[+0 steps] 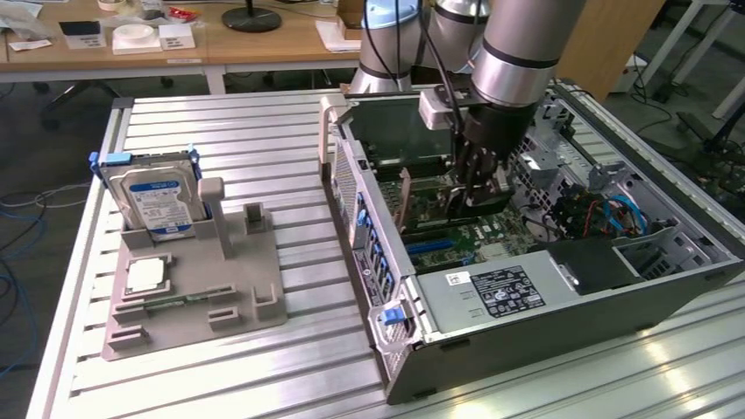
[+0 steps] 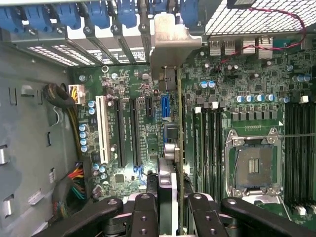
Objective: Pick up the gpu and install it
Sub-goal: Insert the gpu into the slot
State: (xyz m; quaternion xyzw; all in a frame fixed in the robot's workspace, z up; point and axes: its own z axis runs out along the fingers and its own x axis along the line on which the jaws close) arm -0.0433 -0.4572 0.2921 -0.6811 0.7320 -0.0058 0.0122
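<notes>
With the arm reaching down into the open computer case (image 1: 390, 297), you see the gripper (image 1: 477, 182) narrowed to a partial opening, both fingers (image 2: 145, 210) clamped on the graphics card (image 1: 494, 208). In the wrist view the gripper (image 2: 170, 205) holds the card on edge between its pads. The graphics card (image 2: 170, 49) runs across the motherboard (image 2: 123, 98) just beside a short blue slot (image 2: 165, 106), with its metal bracket up at the case's rear slot openings. You cannot tell whether the card's lower edge is in a slot. Outside the case, the hard drive (image 1: 157, 196) stands upright in the grey holder (image 1: 198, 301) on the table (image 1: 268, 131).
</notes>
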